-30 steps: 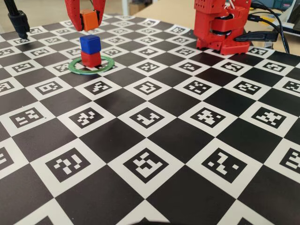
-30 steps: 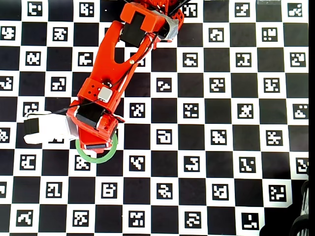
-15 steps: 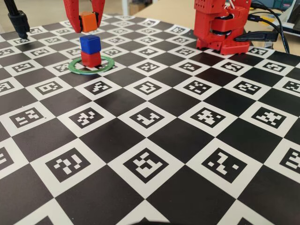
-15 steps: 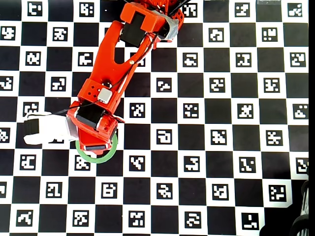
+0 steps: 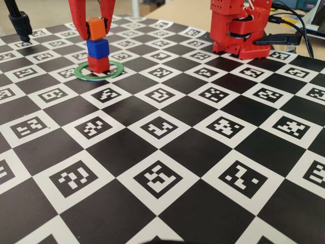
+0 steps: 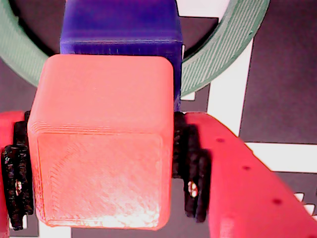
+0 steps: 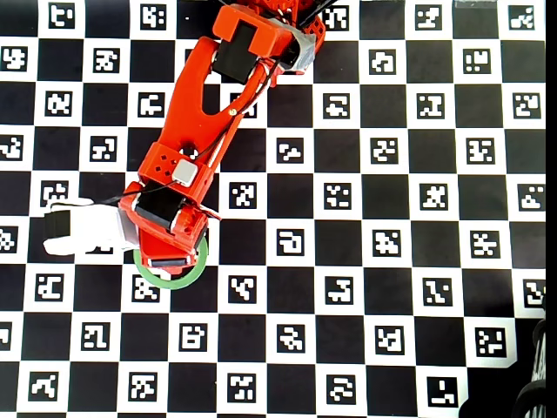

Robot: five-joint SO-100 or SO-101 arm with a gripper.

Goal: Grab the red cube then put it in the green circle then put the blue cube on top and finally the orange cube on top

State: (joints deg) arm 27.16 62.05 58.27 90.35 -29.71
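In the fixed view the red cube (image 5: 98,63) stands inside the green circle (image 5: 116,70), with the blue cube (image 5: 97,48) stacked on it. The orange cube (image 5: 95,28) sits right on top of the blue cube, held between the red fingers of my gripper (image 5: 94,28). In the wrist view the orange cube (image 6: 101,144) fills the space between the black pads (image 6: 190,168), with the blue cube (image 6: 121,25) just beyond and the green circle (image 6: 233,42) arcing behind. My gripper (image 6: 101,168) is shut on the orange cube. The overhead view shows the arm covering the stack; only the green circle (image 7: 178,280) peeks out.
A black-and-white checkerboard mat (image 5: 162,152) with marker squares covers the table. The arm's red base (image 5: 238,28) stands at the back right in the fixed view, with cables beside it. A black stand (image 5: 20,23) is at the back left.
My gripper has come down with the orange cube, from a gap above the blue cube to resting on it. The red and blue cubes have not moved.
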